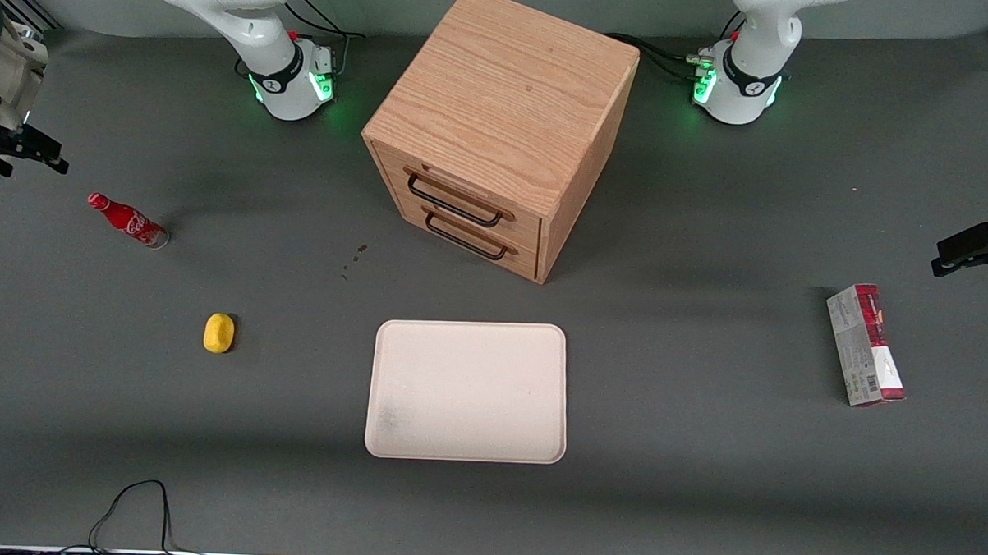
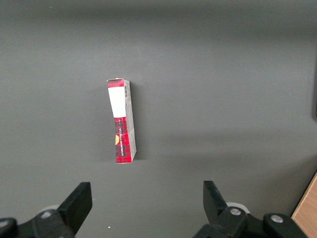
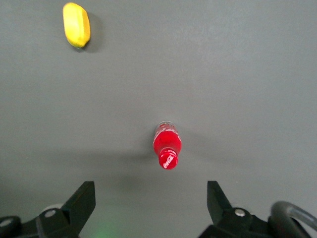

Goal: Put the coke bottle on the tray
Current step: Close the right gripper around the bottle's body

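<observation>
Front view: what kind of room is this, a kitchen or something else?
Probably a robot lab, not a kitchen. Two white robot arm bases are bolted to a grey table, with cables trailing. The gripper hangs open above the coke bottle; a tray and a small wooden drawer cabinet look like practice props.

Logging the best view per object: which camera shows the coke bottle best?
The right wrist view: the coke bottle lies on its side, seen cap-first just ahead of the open gripper. The front view shows it small, near the working arm's end of the table. The left wrist view misses it.
</observation>
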